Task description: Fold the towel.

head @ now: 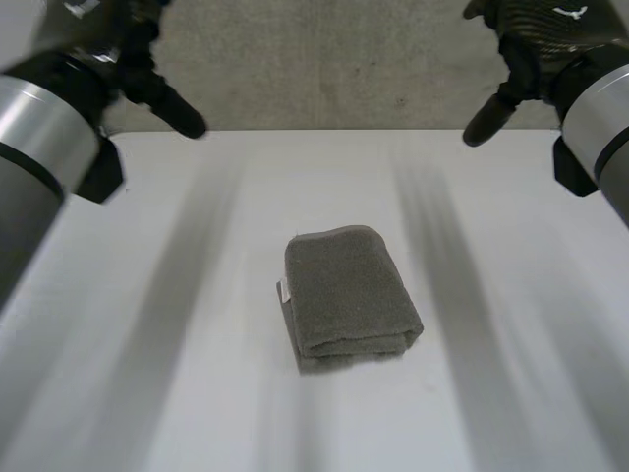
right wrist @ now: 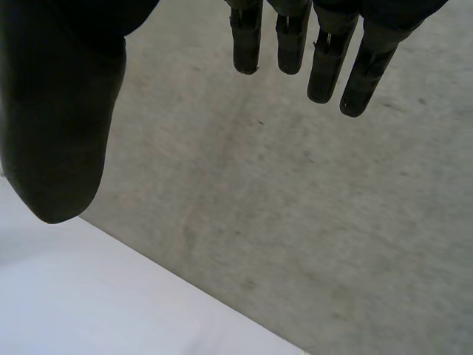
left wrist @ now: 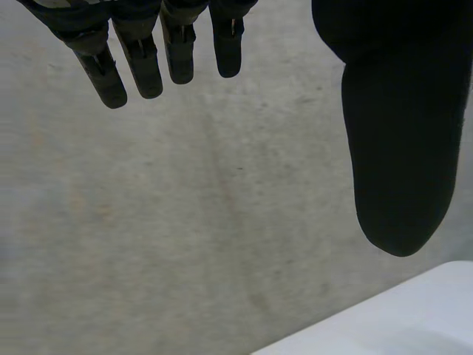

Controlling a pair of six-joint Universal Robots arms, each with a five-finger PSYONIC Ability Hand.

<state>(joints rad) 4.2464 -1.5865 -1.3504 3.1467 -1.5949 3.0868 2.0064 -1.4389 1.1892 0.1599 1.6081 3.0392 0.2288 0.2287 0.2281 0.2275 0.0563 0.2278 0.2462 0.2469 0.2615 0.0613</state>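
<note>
A grey towel [head: 348, 297] lies folded into a small thick packet in the middle of the white table [head: 197, 374], with a small white tag at its left edge. My left hand [head: 157, 88] hangs high over the table's far left edge, well away from the towel. In the left wrist view its fingers [left wrist: 148, 59] are straight and its thumb [left wrist: 399, 148] stands apart, holding nothing. My right hand [head: 511, 88] hangs over the far right edge. Its fingers [right wrist: 325, 52] are straight too, thumb [right wrist: 59, 126] apart, empty.
Beyond the table's far edge [head: 334, 131] lies a grey concrete floor [head: 334, 69]. The floor [left wrist: 185, 222] and a table corner [left wrist: 399, 318] lie under the left hand. Under the right hand are the floor [right wrist: 310, 207] and table edge [right wrist: 111, 296].
</note>
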